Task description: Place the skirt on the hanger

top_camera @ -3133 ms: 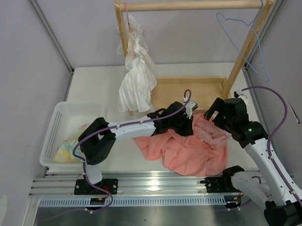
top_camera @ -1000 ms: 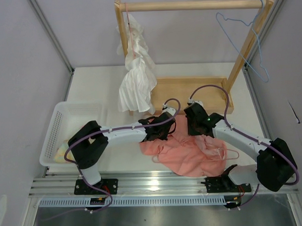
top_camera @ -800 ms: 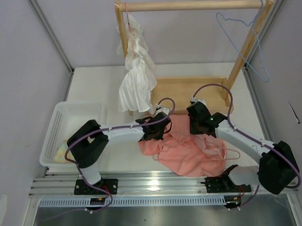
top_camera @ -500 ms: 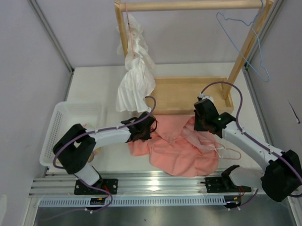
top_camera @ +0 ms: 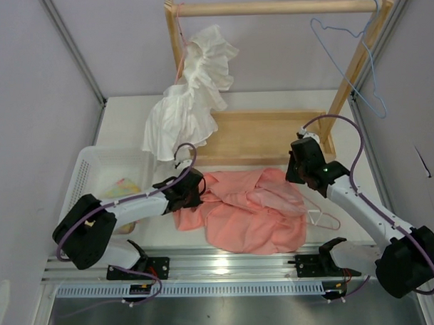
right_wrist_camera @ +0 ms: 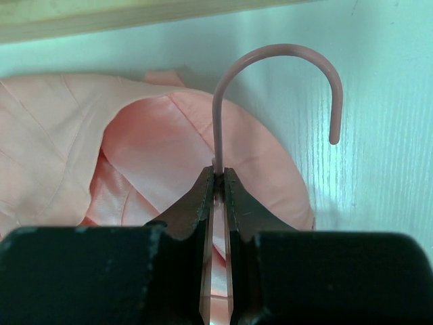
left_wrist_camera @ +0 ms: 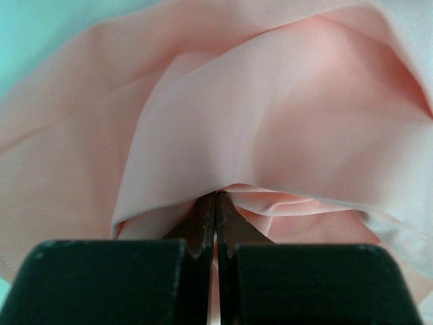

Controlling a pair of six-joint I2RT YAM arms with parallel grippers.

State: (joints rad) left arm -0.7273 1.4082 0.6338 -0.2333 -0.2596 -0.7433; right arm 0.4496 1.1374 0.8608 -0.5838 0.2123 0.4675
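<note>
Left gripper: clamped tight on a fold at the left edge of the skirt.
Skirt, place: it lies crumpled on the table between the two arms, just in front of the wooden rack base. It is not yet on the hanger.
Skirt, handling: it looks thin, light and very soft, with a smooth surface that is perhaps slippery. It will likely sag and slide, so a pinch on a doubled fold seems safer than on a single layer.
Right gripper: closed on the hanger's neck, just below the hook.
Hanger, handling: the thin pink wire is probably light and stiff, but it may turn between the fingers. The neck seems a good hold. Its lower loop shows beside the skirt's right edge.
Far: a white garment and a light-blue hanger hang from the wooden rail.
Writing: none can be read.
</note>
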